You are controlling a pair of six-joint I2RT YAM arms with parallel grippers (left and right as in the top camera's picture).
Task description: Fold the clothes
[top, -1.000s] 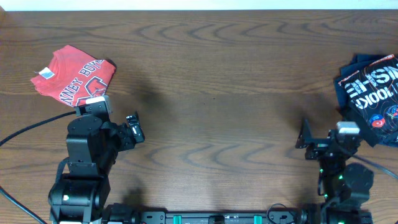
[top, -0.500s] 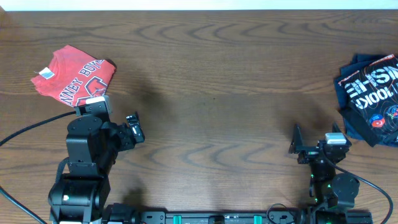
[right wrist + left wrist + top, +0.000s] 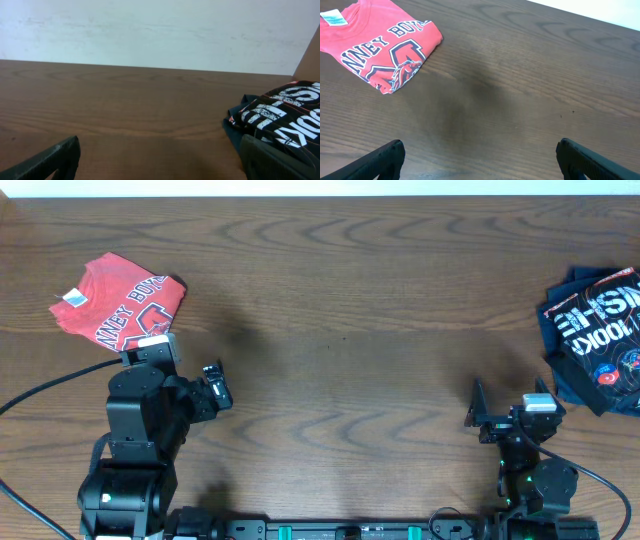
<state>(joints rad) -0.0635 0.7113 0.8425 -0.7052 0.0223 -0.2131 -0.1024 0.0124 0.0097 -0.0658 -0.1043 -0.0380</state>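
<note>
The clothes lie in two spots on the wooden table (image 3: pixel 340 300). A folded red tee (image 3: pixel 122 304) with white lettering rests at the far left, also seen in the left wrist view as the red tee (image 3: pixel 380 45). A black jersey (image 3: pixel 602 330) with white lettering and coloured logos is bunched on navy cloth (image 3: pixel 562 385) at the right edge; the same jersey (image 3: pixel 286 116) shows in the right wrist view. My left gripper (image 3: pixel 214 386) (image 3: pixel 480 156) hangs open over bare wood, below and right of the tee. My right gripper (image 3: pixel 474 408) (image 3: pixel 160 159) is open and holds nothing, left of the jersey.
A black cable (image 3: pixel 50 385) runs from the left arm's base off the left edge. Both arm bases stand at the front edge. A pale wall (image 3: pixel 150 30) rises behind the table's far edge.
The right arm drew back toward the front edge and slightly left, then held still. The left arm and both garments have not moved.
</note>
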